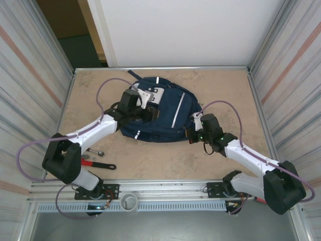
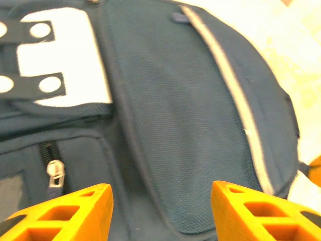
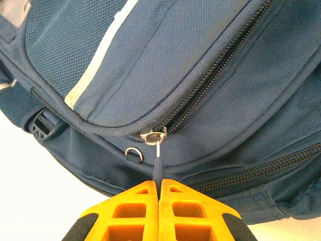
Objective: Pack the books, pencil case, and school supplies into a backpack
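The navy blue backpack (image 1: 165, 108) lies flat in the middle of the table, white patch (image 2: 65, 60) and thin white stripe facing up. My left gripper (image 2: 161, 201) hovers open over its front panel (image 2: 190, 125), orange fingers (image 2: 65, 211) wide apart with nothing between them; a small pocket's zip pull (image 2: 55, 173) lies to their left. At the bag's near right edge my right gripper (image 3: 159, 183) is shut on the dark pull tab (image 3: 158, 168) of a zip slider (image 3: 153, 134); that zip is partly parted beyond the slider. Books, pencil case and school supplies are out of view.
A red pipe wrench (image 1: 95, 163) and a small spanner (image 1: 95, 150) lie on the table near the left arm's base. Corrugated walls close in the table on both sides. In the top view the left gripper (image 1: 147, 113) is over the middle of the bag and the right gripper (image 1: 192, 134) at its edge.
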You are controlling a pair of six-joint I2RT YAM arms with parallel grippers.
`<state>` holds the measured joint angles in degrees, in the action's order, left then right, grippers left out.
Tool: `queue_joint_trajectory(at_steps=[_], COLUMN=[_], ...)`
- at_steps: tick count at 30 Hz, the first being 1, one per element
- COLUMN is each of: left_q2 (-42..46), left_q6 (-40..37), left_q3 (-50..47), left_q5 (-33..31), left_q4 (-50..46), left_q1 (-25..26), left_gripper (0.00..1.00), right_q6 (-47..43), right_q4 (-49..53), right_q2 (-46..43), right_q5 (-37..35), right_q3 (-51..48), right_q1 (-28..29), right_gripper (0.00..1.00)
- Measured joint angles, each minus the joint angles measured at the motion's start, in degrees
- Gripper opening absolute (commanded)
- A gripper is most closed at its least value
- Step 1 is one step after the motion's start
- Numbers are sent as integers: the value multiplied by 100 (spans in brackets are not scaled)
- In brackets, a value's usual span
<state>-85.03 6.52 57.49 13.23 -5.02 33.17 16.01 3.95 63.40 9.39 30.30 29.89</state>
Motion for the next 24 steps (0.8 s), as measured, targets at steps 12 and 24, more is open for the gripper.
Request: queue_joint_trajectory(at_steps=[12, 24], left_q2=[-509, -1580], left_q6=[-3418, -4815], left_q3=[-446, 105], left_q5=[-1515, -2179], left_q4=[1080, 1296], left_q1=[1961, 2022], left_gripper=[65, 34], right_q6=[291, 452], right_q4=[-46, -120], right_q2=[-17, -7], right_q5=[599, 826], right_q3=[0, 0], right_q1=[-339, -549], right_gripper=[0, 0])
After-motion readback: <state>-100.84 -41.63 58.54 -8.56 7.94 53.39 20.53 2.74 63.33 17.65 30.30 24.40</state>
